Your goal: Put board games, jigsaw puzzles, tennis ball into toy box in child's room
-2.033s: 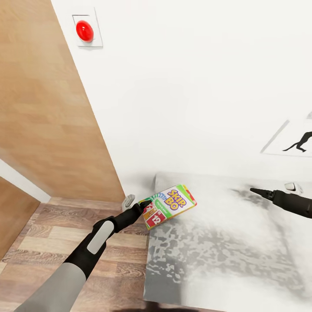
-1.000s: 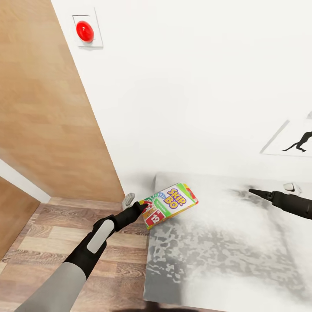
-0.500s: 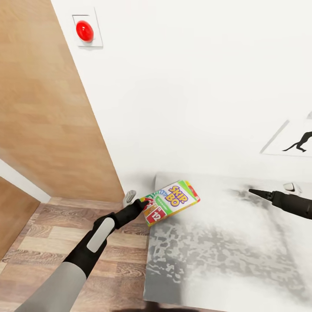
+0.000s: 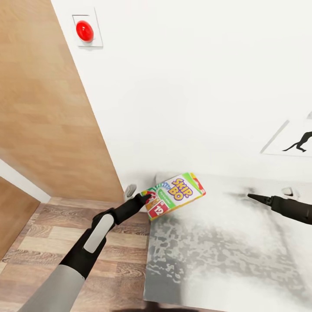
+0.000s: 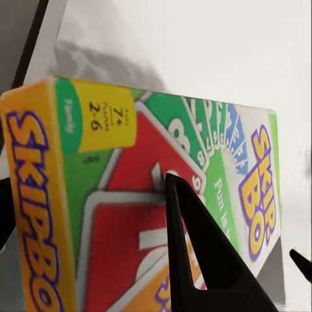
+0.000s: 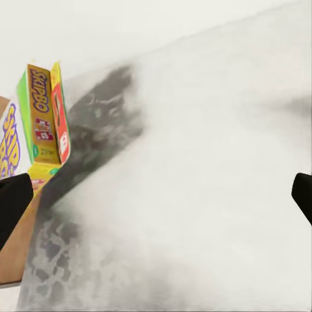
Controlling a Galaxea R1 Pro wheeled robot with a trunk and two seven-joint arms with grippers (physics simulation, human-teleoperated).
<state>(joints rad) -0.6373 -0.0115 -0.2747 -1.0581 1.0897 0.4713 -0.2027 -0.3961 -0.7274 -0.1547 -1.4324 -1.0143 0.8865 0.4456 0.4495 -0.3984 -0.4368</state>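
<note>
Fig.: left gripper (image 4: 146, 198) pinching SKIP-BO box (image 4: 175, 195), raised off bed (image 4: 225, 251); right gripper (image 4: 253, 197) spread, idle. Next: carry to toy box.

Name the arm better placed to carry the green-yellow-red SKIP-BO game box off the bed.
Left. Its pincer already clamps the green-yellow-red SKIP-BO game box at one end, raised above the grey-white bed; the right pincer hangs apart, empty.

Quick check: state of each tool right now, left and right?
Left tool: shut on the SKIP-BO box, lifted and tilted above the bed.
Right tool: empty; open.
</note>
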